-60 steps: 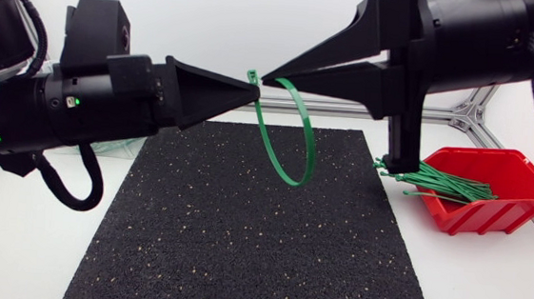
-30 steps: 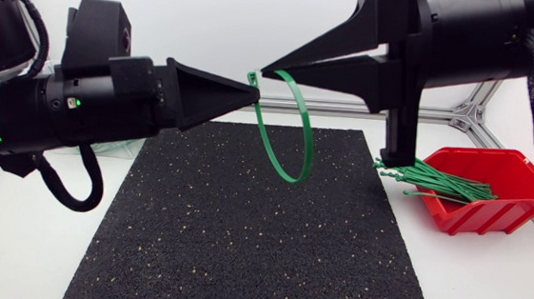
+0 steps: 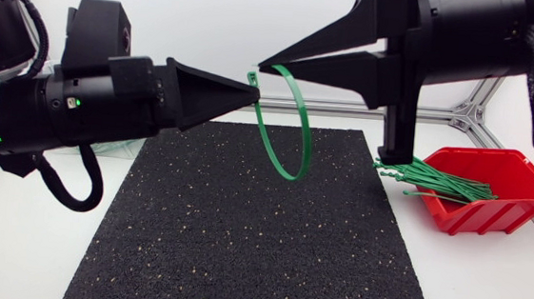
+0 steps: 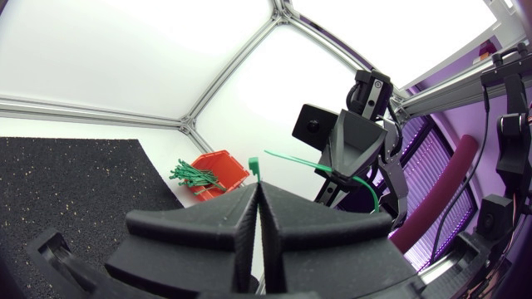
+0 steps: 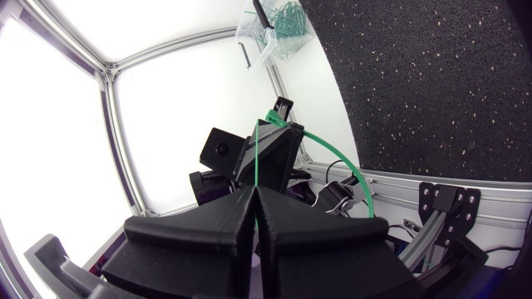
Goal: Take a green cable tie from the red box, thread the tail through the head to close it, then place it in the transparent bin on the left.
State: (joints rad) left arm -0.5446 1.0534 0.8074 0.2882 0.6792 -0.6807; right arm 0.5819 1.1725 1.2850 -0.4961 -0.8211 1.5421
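Right gripper nudges up a touch, clamped on the tail, left gripper pinching the head, green cable tie looping above the mat, probably light, springy, slick, so hold near the ends

A white bench is shown from above. A black speckled mat is laid across its middle. A red box is set just beside the mat's right edge, with green cable ties piled inside. A transparent bin is placed near the mat's far left corner.
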